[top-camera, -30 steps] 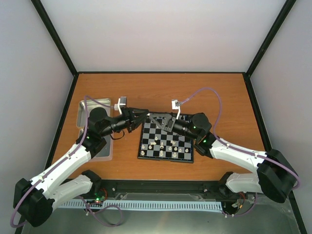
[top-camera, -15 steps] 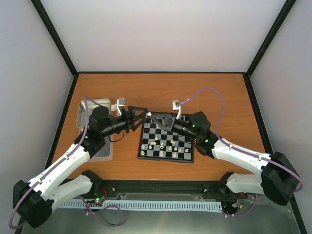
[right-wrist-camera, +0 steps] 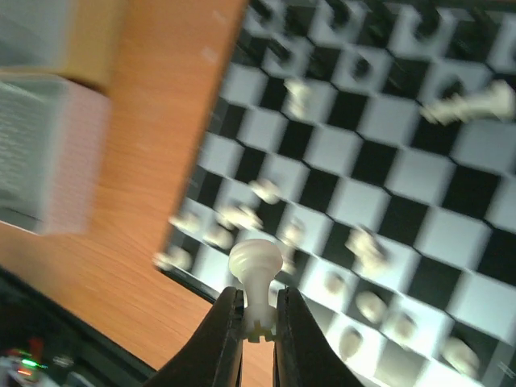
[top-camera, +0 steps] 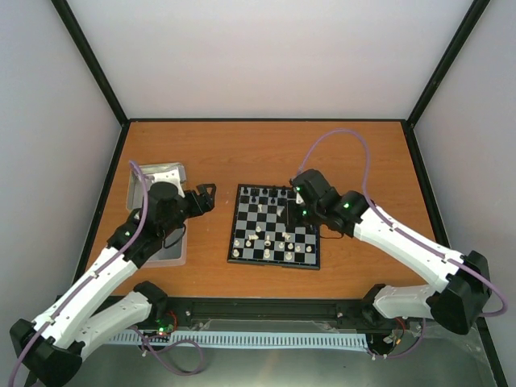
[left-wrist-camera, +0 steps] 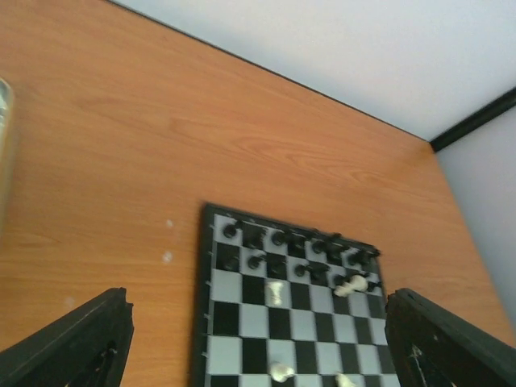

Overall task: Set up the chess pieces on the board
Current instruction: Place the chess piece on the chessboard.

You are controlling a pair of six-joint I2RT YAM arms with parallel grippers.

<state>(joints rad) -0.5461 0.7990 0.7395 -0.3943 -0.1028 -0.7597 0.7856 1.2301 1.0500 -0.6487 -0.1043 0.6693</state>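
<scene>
The board (top-camera: pixel 246 216) lies mid-table, with black chess pieces (top-camera: pixel 256 193) along its far rows and cream-white chess pieces (top-camera: pixel 267 253) scattered over the near half. My right gripper (top-camera: pixel 290 212) hangs over the board's right half. In the right wrist view the right gripper (right-wrist-camera: pixel 258 322) is shut on the notched top of a cream-white rook (right-wrist-camera: pixel 256 260), held upright above the board's (right-wrist-camera: pixel 451 185) near rows. My left gripper (top-camera: pixel 205 197) is left of the board, open and empty. In the left wrist view its fingers (left-wrist-camera: pixel 72 347) stand wide apart, framing the board (left-wrist-camera: pixel 230 286). One white piece (left-wrist-camera: pixel 352 284) lies tipped there.
A shiny metal tray (top-camera: pixel 153 169) sits at the left, partly under my left arm, and shows blurred in the right wrist view as the tray (right-wrist-camera: pixel 44 153). Black frame rails (top-camera: pixel 266 121) border the table's far edge and sides.
My left gripper opened and drew back left, off the board's far-left corner. My right gripper took the white rook from my left gripper and moved it over the board's right side.
</scene>
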